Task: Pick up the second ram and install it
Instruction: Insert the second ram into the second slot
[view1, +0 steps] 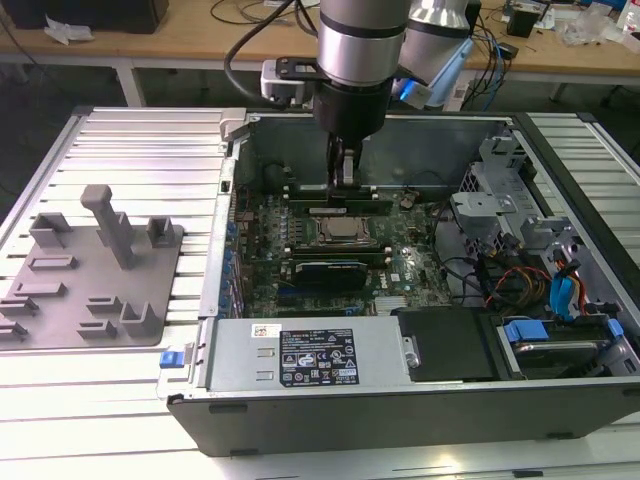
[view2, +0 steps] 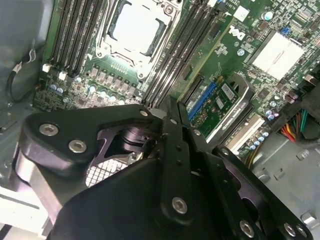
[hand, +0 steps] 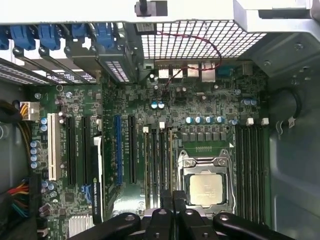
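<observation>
In the exterior view, the arm stood upright over the open computer case (view1: 300, 420), which lay on the ribbed white worktop (view1: 150, 150). The hand (view1: 343, 178) pointed straight down inside the case, over the memory slots next to the square silver processor (view1: 340, 230). Its fingers were drawn close together on the second ram (view1: 372, 197). The ram showed as a thin green stick lying lengthwise along those slots, right at the fingertips. I could not tell whether it was fully seated in its slot. To the exterior view's left, well apart from the case, the grey holder tray (view1: 60, 300) sat flat on the worktop with its posts upright.

In the second wrist view, the black fingers (view2: 172, 135) of the hand (view2: 171, 107) met at the near end of the second ram (view2: 205, 55). The ram's pale green edge ran away from them beside the rows of dark slots. The processor (view2: 135, 27) lay on the far side of those slots.

In the first wrist view, the two fingers (hand: 166, 205) of the hand (hand: 173, 195) stood side by side with only a narrow seam between them. The second ram (hand: 170, 160) showed edge-on as a thin line leading out of that seam, just beside the processor (hand: 206, 187).
</observation>
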